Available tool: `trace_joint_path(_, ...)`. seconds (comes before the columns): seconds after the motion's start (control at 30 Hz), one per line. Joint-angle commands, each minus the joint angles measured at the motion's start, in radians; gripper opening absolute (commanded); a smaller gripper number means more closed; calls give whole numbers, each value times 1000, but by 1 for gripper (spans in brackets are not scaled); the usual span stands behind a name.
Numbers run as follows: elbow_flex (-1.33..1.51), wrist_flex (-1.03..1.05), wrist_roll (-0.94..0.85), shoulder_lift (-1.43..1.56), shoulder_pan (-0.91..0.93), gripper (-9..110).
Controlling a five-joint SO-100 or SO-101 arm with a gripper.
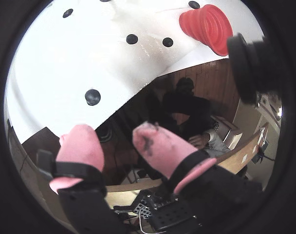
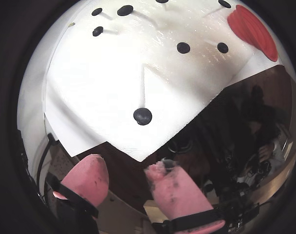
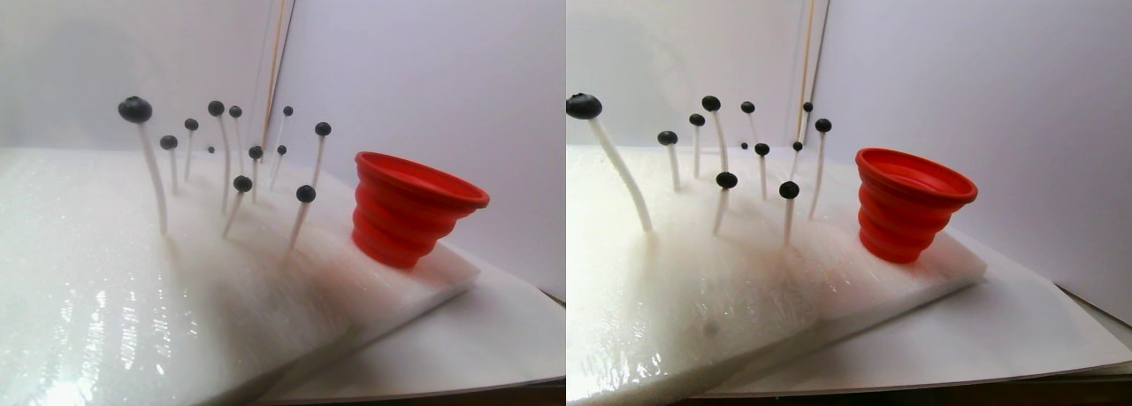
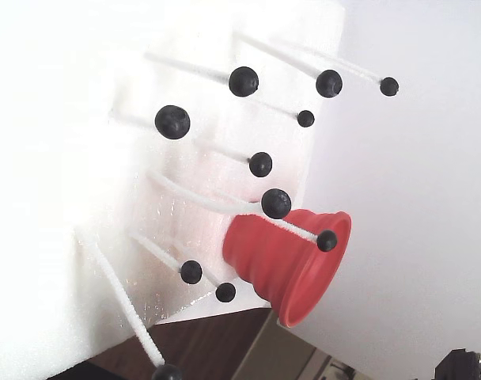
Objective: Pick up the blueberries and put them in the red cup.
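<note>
On the white foam board [image 3: 221,282], the blueberries [image 3: 242,183] sit atop thin white sticks [image 3: 152,180] stuck into the foam, spread at differing heights. To their right in the stereo pair view, the red cup [image 3: 409,209] stands upright near the board's edge, its flared rim uppermost (one stick crosses in front of it in the fixed view). Both wrist views show the end effector [image 1: 114,136] off the board's edge, its pink-padded fingers [image 2: 173,187] spread apart with nothing between them; the nearest berry [image 2: 142,116] lies well apart from the tips.
</note>
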Motion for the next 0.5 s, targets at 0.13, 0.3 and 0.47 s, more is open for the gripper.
trace_joint_path(0.13,5,-67,-6,-41,-20,17)
trace_joint_path(0.3,26,-107,-15,-67,-23,18)
trace_joint_path(0.47,35,-146,-25,-104,-18,18)
